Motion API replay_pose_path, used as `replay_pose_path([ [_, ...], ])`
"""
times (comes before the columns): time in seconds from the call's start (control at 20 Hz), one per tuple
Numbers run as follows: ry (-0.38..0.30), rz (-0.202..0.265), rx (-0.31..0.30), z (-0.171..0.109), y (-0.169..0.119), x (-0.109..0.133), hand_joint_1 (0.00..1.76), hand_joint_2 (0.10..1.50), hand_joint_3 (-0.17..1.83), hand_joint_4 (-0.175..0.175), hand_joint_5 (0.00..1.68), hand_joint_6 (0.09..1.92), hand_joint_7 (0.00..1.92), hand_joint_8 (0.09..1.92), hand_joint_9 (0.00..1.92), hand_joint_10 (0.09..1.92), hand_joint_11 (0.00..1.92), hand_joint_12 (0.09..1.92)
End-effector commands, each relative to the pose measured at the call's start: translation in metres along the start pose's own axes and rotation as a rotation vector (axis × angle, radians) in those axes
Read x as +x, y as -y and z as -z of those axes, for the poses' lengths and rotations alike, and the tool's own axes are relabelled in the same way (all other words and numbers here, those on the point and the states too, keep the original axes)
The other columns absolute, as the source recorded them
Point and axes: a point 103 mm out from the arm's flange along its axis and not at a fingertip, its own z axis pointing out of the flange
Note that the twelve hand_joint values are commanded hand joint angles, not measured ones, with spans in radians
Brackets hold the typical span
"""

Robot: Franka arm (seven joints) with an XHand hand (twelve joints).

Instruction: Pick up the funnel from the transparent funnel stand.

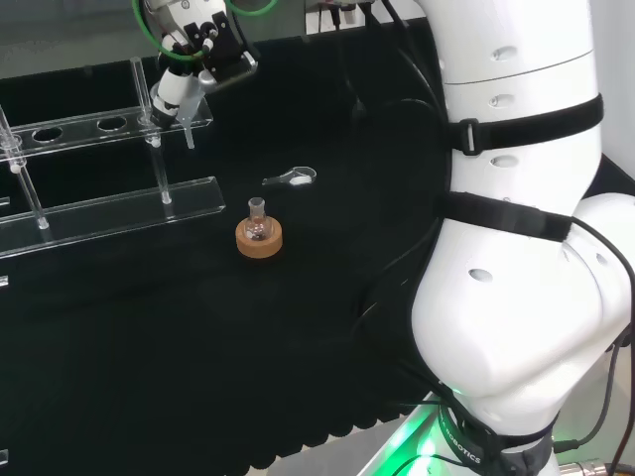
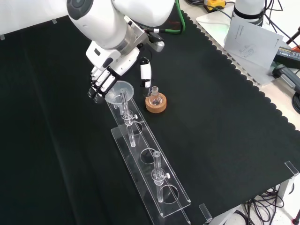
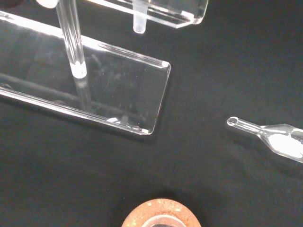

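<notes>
In the front view the hand [image 2: 104, 77] is hanging over the far end of the clear funnel stand [image 2: 161, 180], which is running across the worktop [image 2: 225, 117] from about eleven o'clock down toward five o'clock. The funnel [image 2: 120, 90] is sitting in the end hole of the stand's upper shelf, its wide mouth up and its stem pointing down through the shelf. The dark fingers [image 2: 97, 89] are bending down at the funnel's nine o'clock side, right at its rim, while the thumb [image 2: 146, 75] is pointing down on the three o'clock side, apart from the rim. Whether the fingers are actually touching the funnel cannot be told; they are partly curled but not closed round it.

At three o'clock from the funnel, just beside the stand, a small flask [image 2: 154, 95] is standing upright in a cork ring [image 2: 155, 105].

In the head view the hand [image 1: 184, 69] is sitting at the right end of the stand [image 1: 109, 208], toward eleven o'clock of the flask [image 1: 258, 223]. A small clear spoon [image 1: 293, 178] is lying flat on the cloth at one o'clock from the flask, well apart from the stand.

The wrist view is looking down past the stand's base plate [image 3: 94, 90], with the spoon [image 3: 272, 137] lying apart from it and the cork ring [image 3: 161, 215] near.
</notes>
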Motion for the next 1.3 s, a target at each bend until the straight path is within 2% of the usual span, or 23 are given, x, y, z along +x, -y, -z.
replay_pose_path([
  [0.05, 0.015, -0.003, 0.012, -0.0048, -0.0034, -0.0004, 0.58, 0.77, 0.11, 0.021, 0.00, 0.09, 0.05, 0.09, 0.01, 0.89, 0.18, 1.57],
  [0.45, 0.012, -0.016, -0.033, -0.0039, -0.0043, -0.0003, 0.58, 0.79, 0.12, 0.013, 0.04, 0.09, 0.09, 0.09, 0.06, 0.89, 0.19, 1.56],
  [0.5, 0.013, -0.018, -0.039, -0.0044, -0.0044, -0.0009, 0.58, 0.79, 0.13, 0.010, 0.07, 0.09, 0.10, 0.13, 0.10, 0.86, 0.20, 1.55],
  [0.65, 0.014, -0.023, -0.039, -0.0059, -0.0055, -0.0028, 0.59, 0.79, 0.16, 0.002, 0.13, 0.09, 0.03, 0.44, 0.20, 0.80, 0.22, 1.53],
  [0.8, 0.015, -0.034, -0.034, -0.0065, -0.0067, -0.0031, 0.59, 0.79, 0.18, -0.004, 0.16, 0.09, 0.01, 0.61, 0.24, 0.79, 0.23, 1.53],
  [1.0, 0.022, -0.043, -0.034, -0.0078, -0.0079, -0.0046, 0.59, 0.80, 0.20, -0.013, 0.22, 0.09, 0.04, 0.68, 0.30, 0.78, 0.24, 1.52],
  [1.3, 0.037, -0.041, -0.044, -0.0075, -0.0079, -0.0043, 0.59, 0.80, 0.23, -0.030, 0.39, 0.09, 0.15, 0.71, 0.40, 0.72, 0.29, 1.49],
])
